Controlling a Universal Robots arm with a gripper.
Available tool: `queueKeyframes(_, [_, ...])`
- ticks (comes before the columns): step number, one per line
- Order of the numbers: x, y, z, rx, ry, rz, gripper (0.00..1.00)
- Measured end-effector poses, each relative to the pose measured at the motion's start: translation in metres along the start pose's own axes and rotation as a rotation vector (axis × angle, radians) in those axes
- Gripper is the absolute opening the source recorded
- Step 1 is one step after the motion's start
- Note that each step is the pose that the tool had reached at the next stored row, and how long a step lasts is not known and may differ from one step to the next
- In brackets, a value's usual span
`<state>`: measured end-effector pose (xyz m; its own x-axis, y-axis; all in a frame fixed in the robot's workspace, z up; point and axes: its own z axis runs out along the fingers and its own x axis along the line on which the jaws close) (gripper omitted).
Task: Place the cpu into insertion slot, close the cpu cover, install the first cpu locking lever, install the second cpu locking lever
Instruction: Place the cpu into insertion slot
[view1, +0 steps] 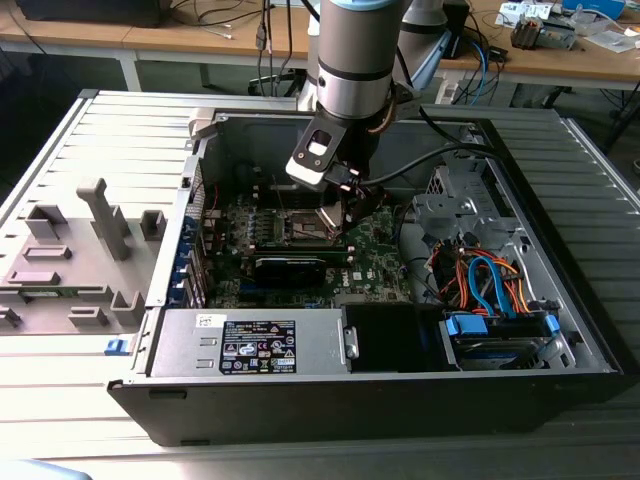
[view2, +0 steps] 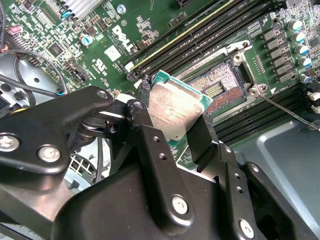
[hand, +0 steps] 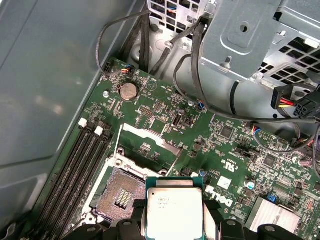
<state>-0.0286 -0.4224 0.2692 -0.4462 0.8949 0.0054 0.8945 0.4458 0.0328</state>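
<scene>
An open computer case lies on a slatted table, wooden desks at twelve o'clock in the exterior view. From there the arm reaches down, claw clamped on the cpu beside the open insertion slot

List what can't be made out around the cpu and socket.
1. Underside of the cpu held in the claw: faces away in both wrist views.
2. One corner of the insertion slot: behind the cpu in both wrist views.
3. Gap between cpu and slot: hard to judge in the exterior view.
</scene>
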Motion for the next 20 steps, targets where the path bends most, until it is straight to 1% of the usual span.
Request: queueKeyframes(20, [0.0000, 0.0000, 0.0000, -0.0001, -0.0004, 0.014, 0.55])
